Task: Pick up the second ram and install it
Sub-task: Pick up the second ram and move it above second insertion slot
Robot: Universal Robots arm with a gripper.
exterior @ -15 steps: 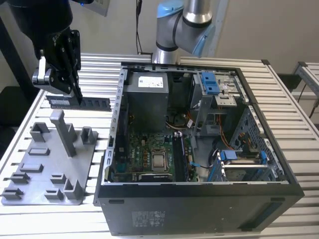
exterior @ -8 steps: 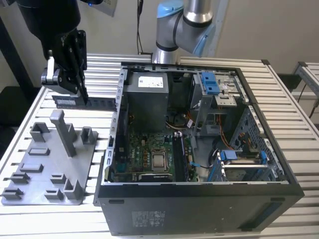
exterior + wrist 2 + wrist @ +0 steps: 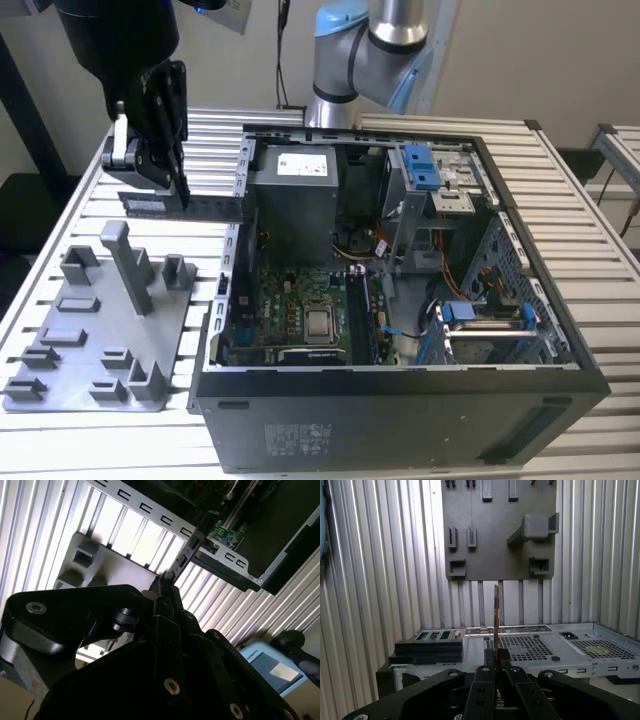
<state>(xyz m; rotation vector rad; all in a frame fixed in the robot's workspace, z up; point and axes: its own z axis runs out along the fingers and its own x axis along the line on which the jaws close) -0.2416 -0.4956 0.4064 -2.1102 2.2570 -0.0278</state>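
The end effector is closed on the second ram and holds it in the air above the table. In the exterior view the stick lies level, with its long side about parallel to the table surface. It is at the exterior view's left of the open computer case, near the far left corner of the case. One end of the stick reaches close to the case wall. I cannot tell whether it touches the wall.

Below it and nearer to the camera, the grey holder plate lies flat on the table, just beside the case, with several upright blocks on it. Inside the case, the motherboard lies open to view.

In the first wrist view the second ram is seen by its thin edge. It stands out straight from between the fingers of the end effector. In the second wrist view the stick also comes out from the closed fingers toward the case edge.
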